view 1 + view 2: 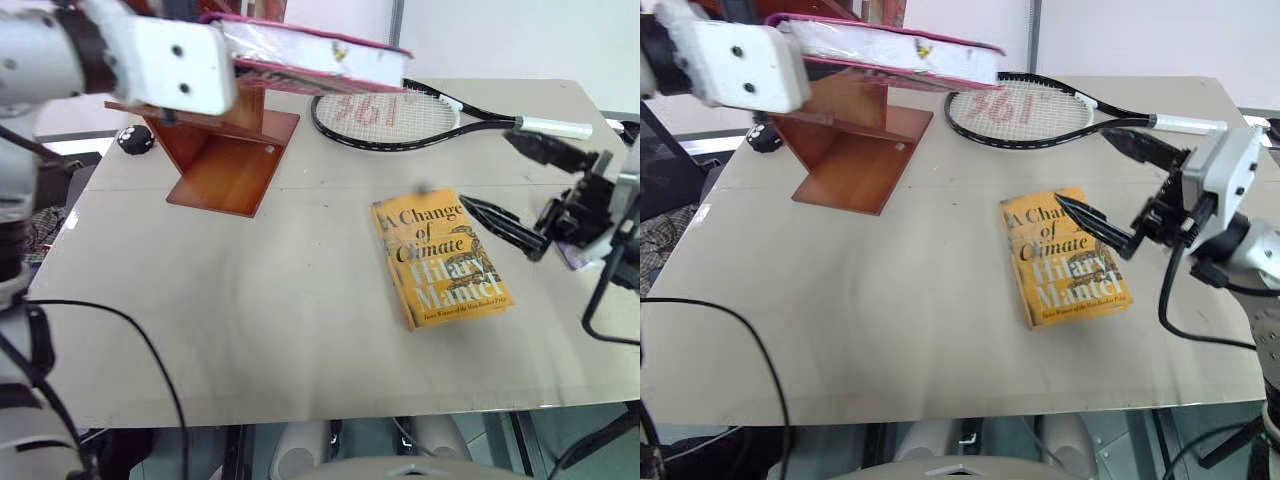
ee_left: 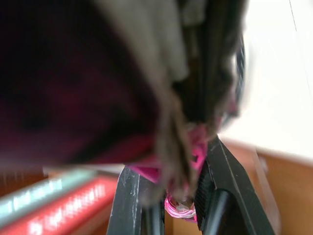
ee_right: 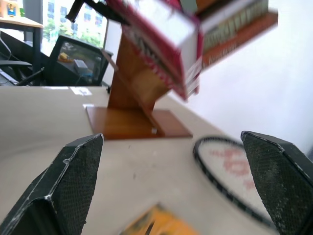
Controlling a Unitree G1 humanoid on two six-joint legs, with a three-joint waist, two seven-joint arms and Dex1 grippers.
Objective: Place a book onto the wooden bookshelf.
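The left gripper (image 2: 166,200) is closed tight on the book (image 1: 310,50). It holds the pink book up in the air, lying almost flat, with its white page edges facing us. The book hangs in front of the upper part of the wooden bookshelf (image 1: 225,155), at the far left part of the table (image 1: 250,320). From these pictures I cannot tell if the book touches the shelf boards.

The right gripper (image 1: 1120,190) is wide open and holds nothing. Its two black fingers (image 3: 68,186) point toward the shelf. It floats above the right side of the table, and one finger hangs over the far right corner of the yellow book (image 1: 440,258).

The yellow book lies flat, face up, a little right of the middle. It is well apart from the shelf. A black tennis racket (image 1: 400,115) lies near the far edge of the table, just right of the shelf, with its white handle pointing right. A small black ball-like thing (image 1: 135,138) sits by the table's left edge, next to the shelf foot.

The near left part of the table is bare, so there is lots of room there. A black cable (image 1: 130,340) loops over the near left edge.
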